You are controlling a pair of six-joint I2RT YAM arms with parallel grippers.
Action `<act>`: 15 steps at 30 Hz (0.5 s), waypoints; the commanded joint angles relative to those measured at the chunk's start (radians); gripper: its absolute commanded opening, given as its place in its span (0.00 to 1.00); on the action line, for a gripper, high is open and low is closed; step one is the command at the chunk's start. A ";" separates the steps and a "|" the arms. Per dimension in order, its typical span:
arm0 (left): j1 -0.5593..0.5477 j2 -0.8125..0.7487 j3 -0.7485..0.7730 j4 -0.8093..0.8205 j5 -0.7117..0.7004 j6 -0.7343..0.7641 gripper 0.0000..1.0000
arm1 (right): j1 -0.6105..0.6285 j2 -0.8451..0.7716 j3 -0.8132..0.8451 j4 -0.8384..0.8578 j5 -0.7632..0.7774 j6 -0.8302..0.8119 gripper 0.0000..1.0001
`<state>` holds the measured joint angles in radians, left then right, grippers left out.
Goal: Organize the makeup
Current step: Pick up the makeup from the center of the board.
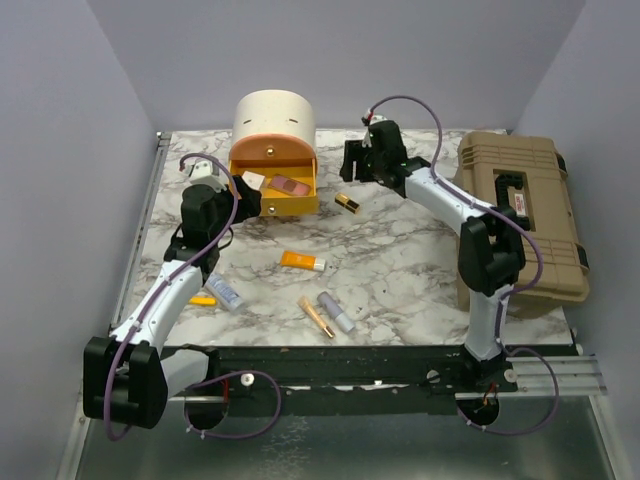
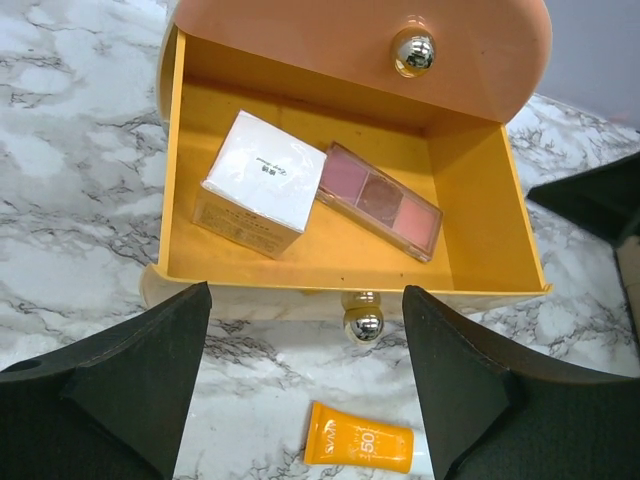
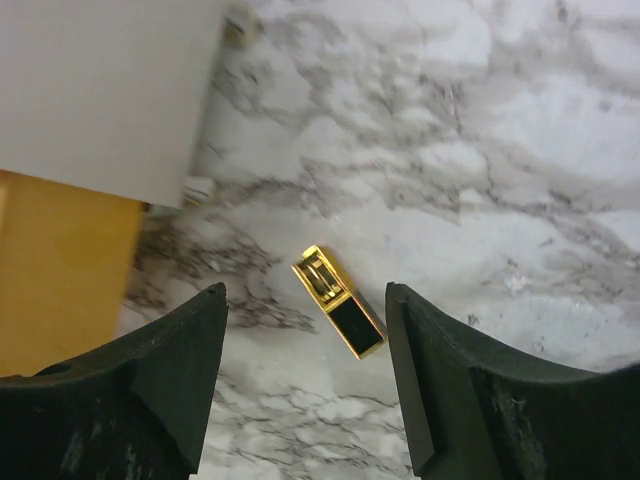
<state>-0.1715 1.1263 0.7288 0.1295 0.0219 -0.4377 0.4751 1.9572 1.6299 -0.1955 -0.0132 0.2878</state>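
Note:
The orange drawer (image 2: 500,230) of the round case (image 1: 272,125) stands open, and in it lie the small white cube (image 2: 258,175) and the pink palette (image 2: 383,198). My left gripper (image 2: 307,292) is open and empty, raised in front of the drawer, with the orange tube (image 2: 358,445) on the table below it. My right gripper (image 3: 305,290) is open and empty above the gold tube (image 3: 338,300), right of the drawer. On the near table lie a whitish tube (image 1: 224,292), a yellow pen (image 1: 203,300), a second gold tube (image 1: 316,316) and a lilac tube (image 1: 336,312). No black brushes show.
The big tan toolbox (image 1: 520,210) lies shut along the right edge of the marble table (image 1: 400,250). Grey walls close in the back and both sides. The drawer's silver knob (image 2: 363,322) juts toward my left gripper.

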 commanded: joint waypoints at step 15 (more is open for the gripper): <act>0.006 -0.015 0.073 0.000 -0.009 -0.014 0.88 | -0.010 0.281 0.196 -0.419 0.007 -0.203 0.63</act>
<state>-0.1715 1.1236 0.7673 0.1299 0.0147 -0.4400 0.4599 2.1963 1.7779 -0.5247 -0.0441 0.1452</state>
